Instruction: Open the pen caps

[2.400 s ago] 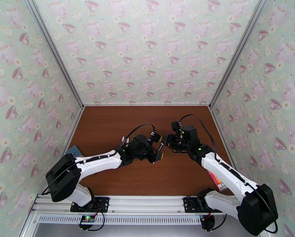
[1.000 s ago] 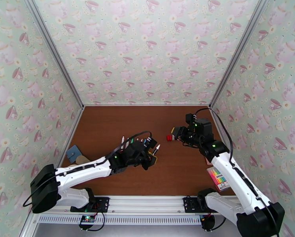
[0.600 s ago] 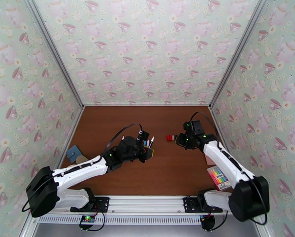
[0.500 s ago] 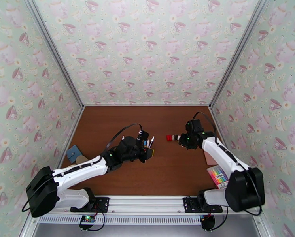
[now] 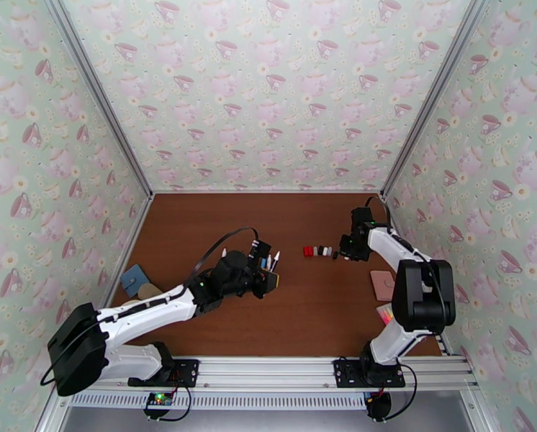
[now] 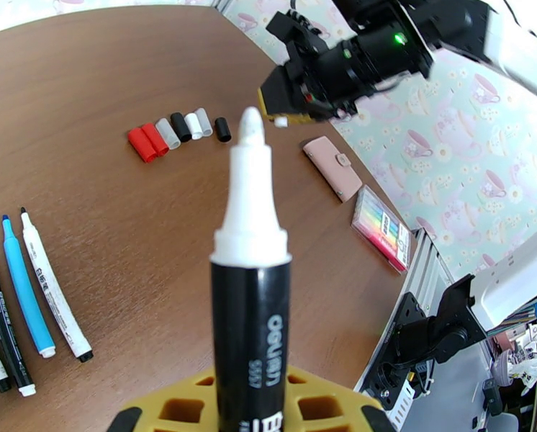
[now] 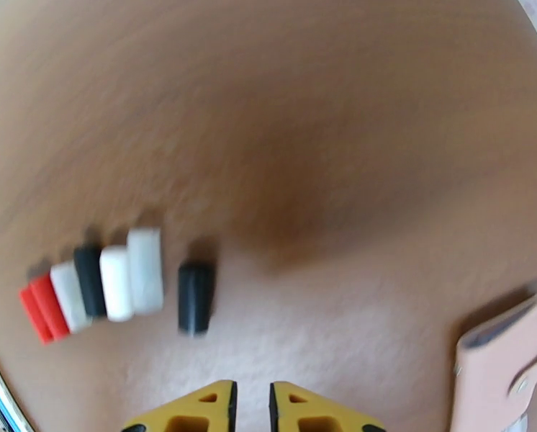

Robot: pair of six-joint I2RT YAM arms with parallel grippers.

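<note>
My left gripper (image 6: 250, 415) is shut on a pen (image 6: 250, 297) with a black barrel and a bare white tip, which points up and away; from above, this gripper (image 5: 268, 276) hovers over the table's middle left. Several more pens (image 6: 24, 282) lie side by side beneath it. A row of pen caps (image 7: 96, 282), red, white and black, lies on the table, with one black cap (image 7: 195, 297) a little apart at its right end. My right gripper (image 7: 250, 408) hangs just behind that black cap, slightly open and holding nothing. From above, the right gripper (image 5: 345, 253) sits right of the cap row (image 5: 319, 251).
A pink wallet (image 5: 382, 284) lies to the right of the caps, and a highlighter pack (image 6: 382, 228) lies nearer the front edge, partly hidden by the right arm from above. A blue card (image 5: 133, 279) and a tan disc (image 5: 150, 289) sit by the left wall.
The right arm has swung toward the right wall, and a black cap now lies at the right end of the row. The left arm has hardly moved in the last half second.
</note>
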